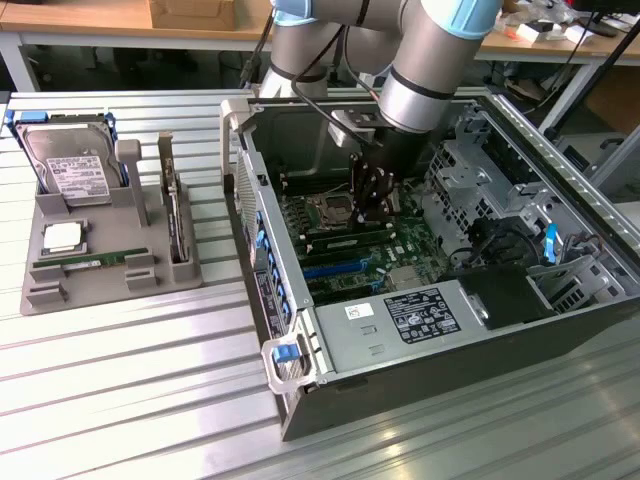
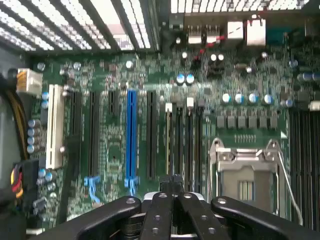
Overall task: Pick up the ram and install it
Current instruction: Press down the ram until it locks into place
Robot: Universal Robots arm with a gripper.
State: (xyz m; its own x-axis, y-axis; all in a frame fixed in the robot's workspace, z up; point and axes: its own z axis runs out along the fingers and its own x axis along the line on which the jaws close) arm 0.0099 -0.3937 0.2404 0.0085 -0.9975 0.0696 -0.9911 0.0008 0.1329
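Green ram point(image 1: 78, 262) on grey holder point(image 1: 100, 285), green motherboard point(image 2: 115, 150), blue slot point(image 2: 131, 140), black gripper point(image 2: 170, 200)

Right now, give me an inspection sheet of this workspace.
Surface: ribbed metal table.
Job's things: one ram stick flat in the grey holder; open computer case with the board exposed.
Clutter: hard drive and silver processor chip in the holder.
Grippers: gripper shut, low inside the case above the board, close by the processor socket.
Cables: yellow, red and black wires at the board's edge.
Surroundings: wooden benches behind.
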